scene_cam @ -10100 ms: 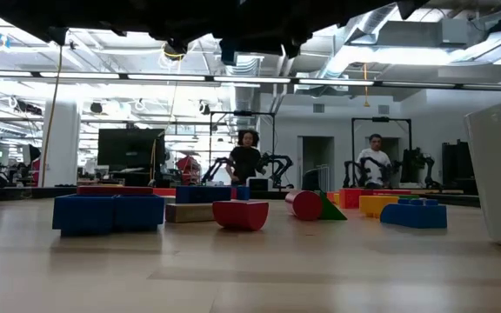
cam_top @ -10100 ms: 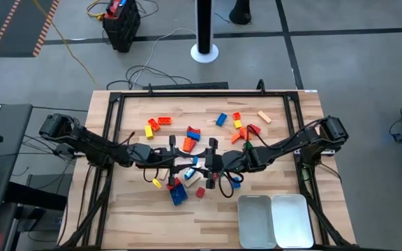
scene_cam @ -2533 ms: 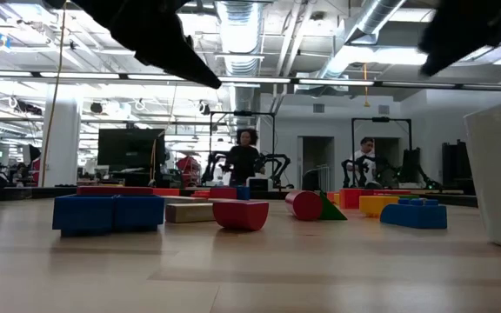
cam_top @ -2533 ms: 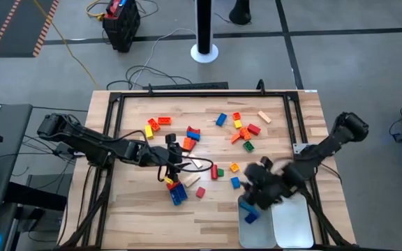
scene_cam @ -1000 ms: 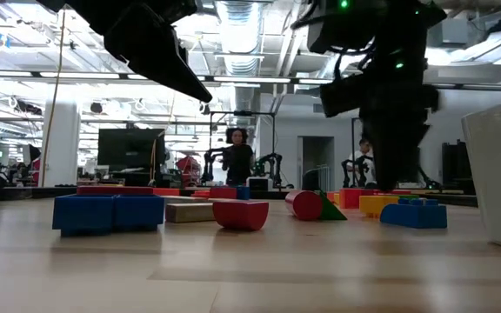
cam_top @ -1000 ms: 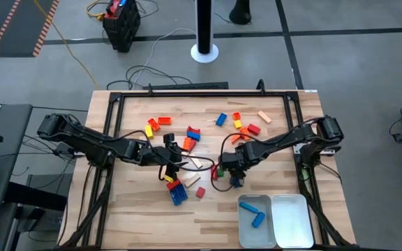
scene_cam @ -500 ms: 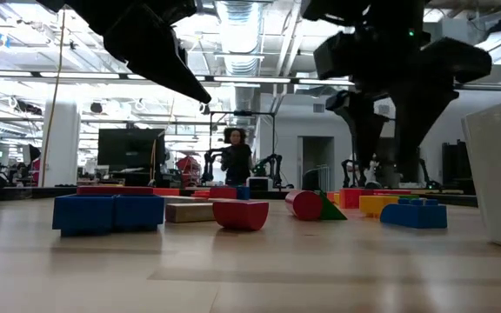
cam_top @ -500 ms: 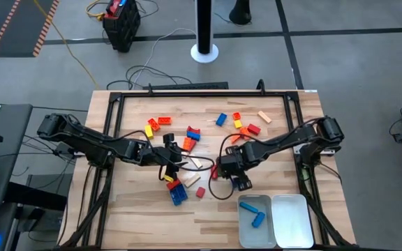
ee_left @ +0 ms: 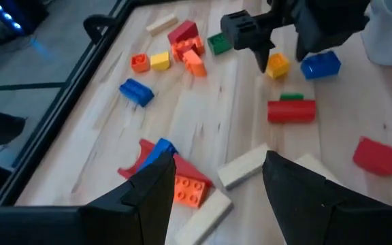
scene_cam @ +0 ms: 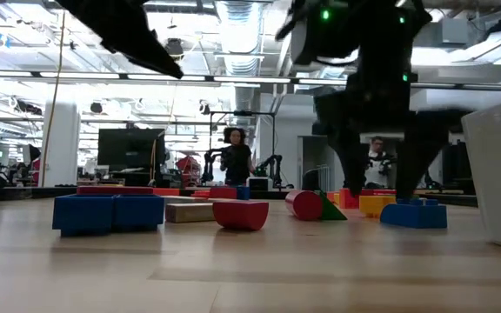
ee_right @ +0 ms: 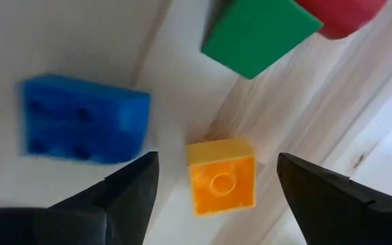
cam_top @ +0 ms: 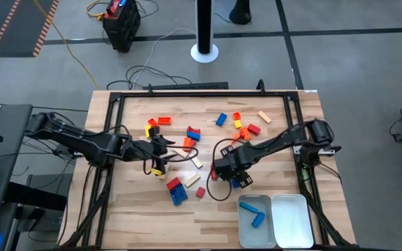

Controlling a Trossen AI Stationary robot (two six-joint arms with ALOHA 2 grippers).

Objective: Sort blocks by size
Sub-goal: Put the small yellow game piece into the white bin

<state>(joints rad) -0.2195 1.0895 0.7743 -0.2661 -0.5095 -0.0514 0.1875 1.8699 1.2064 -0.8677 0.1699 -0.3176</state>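
Small blocks in red, blue, orange, yellow, green and tan lie scattered over the wooden table point(cam_top: 138, 209). My right gripper point(ee_right: 213, 170) points down, open, over the table's middle. Its fingers stand on either side of a small yellow block point(ee_right: 220, 180) without touching it. A blue block point(ee_right: 80, 126) and a green one point(ee_right: 257, 30) lie beside it. The left wrist view also shows my right gripper point(ee_left: 281, 51) over the yellow block point(ee_left: 276, 64). My left gripper point(ee_left: 213, 173) hangs open above tan blocks point(ee_left: 243, 165), left of the middle, with nothing between its fingers.
Two white trays stand at the near right edge; the left tray point(cam_top: 243, 223) has two blue blocks point(cam_top: 255, 215) in it, beside the other tray point(cam_top: 292, 222). A blue block pile point(cam_top: 176, 194) and a red block point(cam_top: 200, 192) lie near the middle. A black frame point(cam_top: 187, 93) rims the table.
My right gripper has opened wide, rolled about its own axis and sunk toward the table over the yellow block. My left gripper has drawn back toward the table's left edge and sunk a little.
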